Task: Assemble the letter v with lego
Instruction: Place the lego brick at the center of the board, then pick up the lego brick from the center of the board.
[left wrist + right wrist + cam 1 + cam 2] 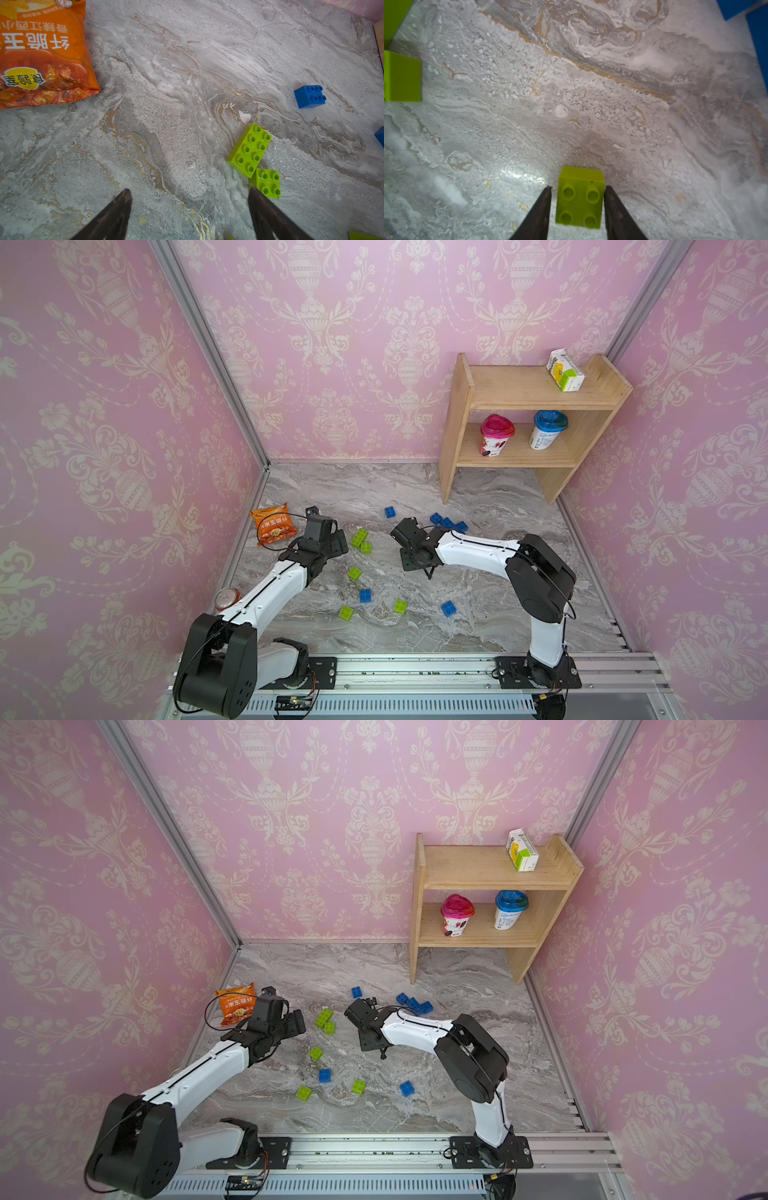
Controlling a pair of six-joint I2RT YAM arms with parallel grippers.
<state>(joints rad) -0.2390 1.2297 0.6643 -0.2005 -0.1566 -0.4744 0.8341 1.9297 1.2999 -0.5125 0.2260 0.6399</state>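
Green brick (580,199) between my right gripper (577,186) jaws, thin gaps, unclamped. Likely light, stiff, slick; pinch flat sides. Left gripper (189,189) apart, empty.

The orange snack bag (43,60) carries large white Chinese characters, upside down in the left wrist view, seemingly 纤脆玉…, and a smaller line, 香辣江西小…, cut off at the edge. Its yellow badge (22,78) holds dark characters that are unclear. The print on the shelf's carton (565,371) is too small to read.
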